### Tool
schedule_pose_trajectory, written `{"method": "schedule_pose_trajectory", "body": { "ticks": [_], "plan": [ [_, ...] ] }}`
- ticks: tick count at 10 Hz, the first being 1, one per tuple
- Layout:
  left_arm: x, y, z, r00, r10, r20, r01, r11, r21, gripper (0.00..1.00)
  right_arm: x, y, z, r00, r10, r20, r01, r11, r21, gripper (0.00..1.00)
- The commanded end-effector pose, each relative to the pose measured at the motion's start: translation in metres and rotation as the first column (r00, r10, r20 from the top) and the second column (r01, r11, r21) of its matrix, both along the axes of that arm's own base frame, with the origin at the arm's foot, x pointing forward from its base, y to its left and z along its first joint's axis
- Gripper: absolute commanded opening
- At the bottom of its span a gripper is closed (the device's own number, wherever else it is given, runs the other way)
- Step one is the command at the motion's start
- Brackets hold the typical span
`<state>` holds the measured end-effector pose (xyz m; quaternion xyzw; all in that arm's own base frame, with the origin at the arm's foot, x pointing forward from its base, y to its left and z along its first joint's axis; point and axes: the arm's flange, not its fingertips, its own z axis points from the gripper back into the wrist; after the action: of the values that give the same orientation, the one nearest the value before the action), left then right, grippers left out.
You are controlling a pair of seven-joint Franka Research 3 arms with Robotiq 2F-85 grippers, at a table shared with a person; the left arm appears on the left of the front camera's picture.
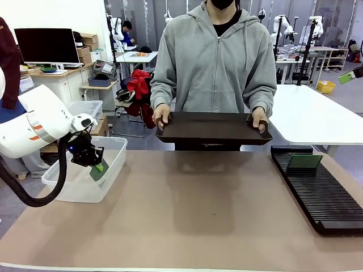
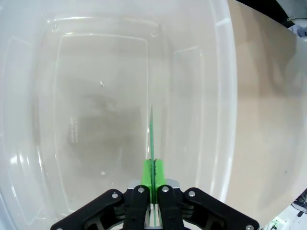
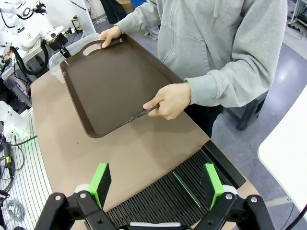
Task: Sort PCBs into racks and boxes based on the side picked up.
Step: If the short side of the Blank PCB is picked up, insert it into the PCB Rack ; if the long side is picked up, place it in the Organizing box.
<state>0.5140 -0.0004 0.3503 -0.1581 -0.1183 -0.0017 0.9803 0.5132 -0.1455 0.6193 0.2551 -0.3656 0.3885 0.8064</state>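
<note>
My left gripper (image 1: 97,166) hangs over the clear box (image 1: 72,188) at the table's left edge, shut on a green PCB (image 1: 100,170). In the left wrist view the PCB (image 2: 151,136) shows edge-on between the pads of the left gripper (image 2: 152,173), above the bare floor of the box (image 2: 96,120). A second green PCB (image 1: 304,161) stands upright in the far end of the black slotted rack (image 1: 323,198) on the right. In the right wrist view my right gripper (image 3: 157,183) is open high above the rack (image 3: 163,199), where that PCB (image 3: 185,188) appears as a thin green line.
A person in a grey hoodie stands at the far side, holding a dark brown tray (image 1: 212,127) in both hands just above the table edge. The tray (image 3: 112,86) has nothing on it. The brown tabletop (image 1: 193,215) lies bare between the box and the rack.
</note>
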Motion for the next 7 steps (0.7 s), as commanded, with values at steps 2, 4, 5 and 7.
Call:
{"method": "schedule_pose_trajectory", "body": {
  "ticks": [2, 4, 5, 7],
  "plan": [
    [0.009, 0.009, -0.01, 0.999, -0.038, 0.017, 0.038, 0.999, -0.015, 0.03, 0.0, 0.002, 0.0, 1.0, 0.003, 0.0, -0.003, 1.0, 0.014, 1.0],
    [0.014, 0.014, -0.011, 1.0, -0.028, 0.008, 0.028, 0.999, -0.025, 0.03, 0.0, 0.002, 0.0, 1.0, 0.003, 0.0, -0.003, 1.0, 0.014, 1.0],
    [0.015, 0.013, -0.011, 1.0, -0.02, 0.005, 0.02, 0.999, -0.025, 0.23, 0.0, 0.002, 0.0, 1.0, 0.003, 0.0, -0.003, 1.0, 0.014, 1.0],
    [0.017, 0.019, -0.004, 1.0, -0.012, 0.017, 0.013, 1.0, -0.01, 0.43, 0.0, 0.002, 0.0, 1.0, 0.003, 0.0, -0.003, 1.0, 0.014, 1.0]
  ]
}}
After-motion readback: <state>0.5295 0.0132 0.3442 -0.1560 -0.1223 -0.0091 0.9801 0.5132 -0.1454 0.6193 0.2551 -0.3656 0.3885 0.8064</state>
